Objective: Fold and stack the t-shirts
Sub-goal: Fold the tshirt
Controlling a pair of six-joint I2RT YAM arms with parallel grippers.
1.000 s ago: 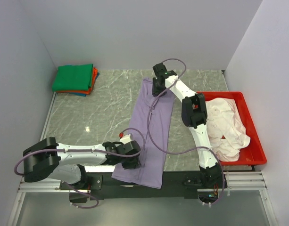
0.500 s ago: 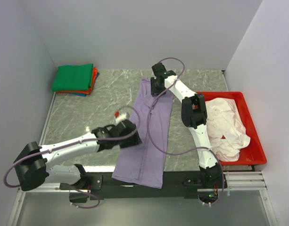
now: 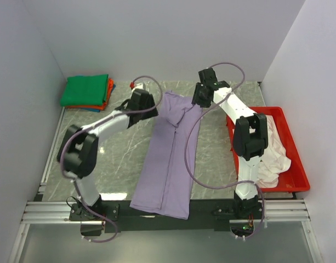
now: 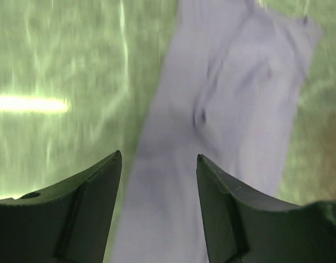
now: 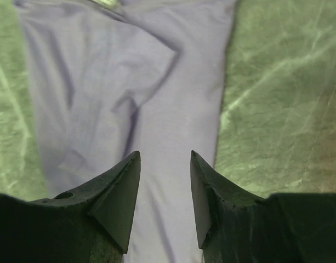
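Lavender t-shirt (image 3: 168,159) lies folded lengthwise (far end rumpled); left pincer (image 4: 158,155) and right pincer (image 5: 165,153) gape empty.

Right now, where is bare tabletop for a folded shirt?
Bare marble lies between the left arm and the lavender shirt, and a narrower strip between that shirt and the red tray. Crowded: the shirt's far end, between the left claw and right claw, and the tray, full of pale cloth.

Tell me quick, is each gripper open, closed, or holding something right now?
Left gripper: open, holding nothing.
Right gripper: open, holding nothing, above the lavender t-shirt.
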